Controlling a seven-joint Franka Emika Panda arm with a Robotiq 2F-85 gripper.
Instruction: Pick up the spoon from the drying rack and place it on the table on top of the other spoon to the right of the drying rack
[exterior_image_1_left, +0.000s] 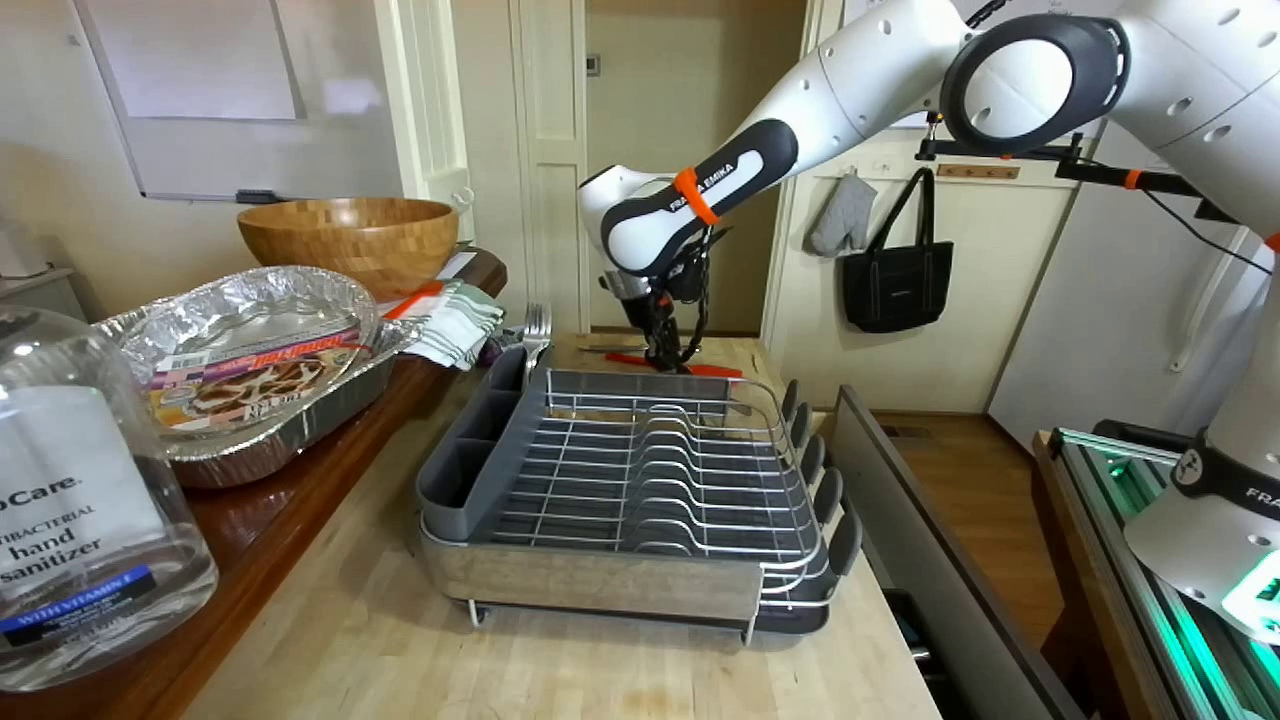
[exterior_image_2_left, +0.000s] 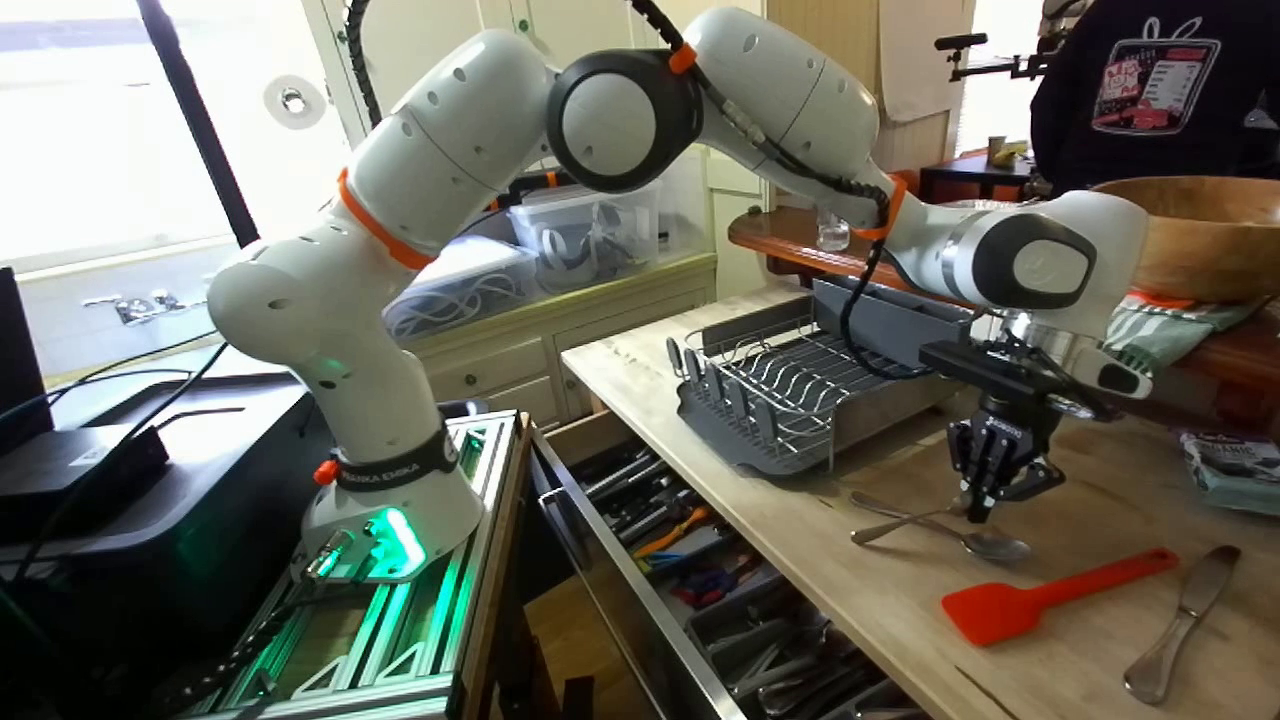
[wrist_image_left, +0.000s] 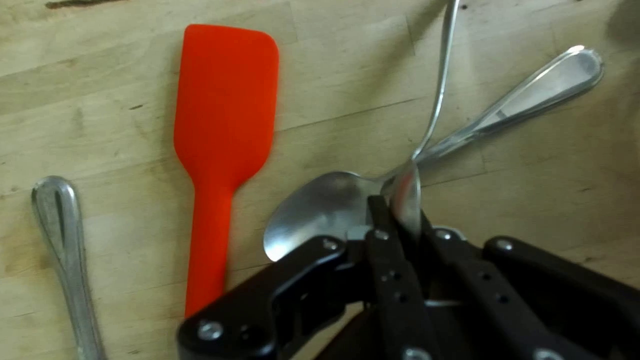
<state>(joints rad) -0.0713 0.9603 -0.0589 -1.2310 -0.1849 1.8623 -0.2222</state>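
My gripper (wrist_image_left: 401, 215) is shut on the bowl of a silvery spoon (wrist_image_left: 443, 75); the bowl stands on edge between the fingertips. In an exterior view the gripper (exterior_image_2_left: 980, 508) is low over the table (exterior_image_2_left: 890, 600), and the held spoon's handle (exterior_image_2_left: 888, 529) points toward the drawer side. The other spoon (wrist_image_left: 320, 212) lies on the table right beneath, crossed by the held one; it also shows in an exterior view (exterior_image_2_left: 995, 546). I cannot tell whether the two spoons touch. The drying rack (exterior_image_1_left: 600, 578) stands beside them and also shows in an exterior view (exterior_image_2_left: 735, 448).
A red spatula (exterior_image_2_left: 1050, 600) and a knife (exterior_image_2_left: 1185, 625) lie near the spoons. An open drawer (exterior_image_2_left: 640, 590) of utensils runs along the table edge. Forks (exterior_image_1_left: 537, 330) stand in the rack's holder. A wooden bowl (exterior_image_1_left: 350, 240) and foil pan (exterior_image_1_left: 260, 350) sit on the raised ledge.
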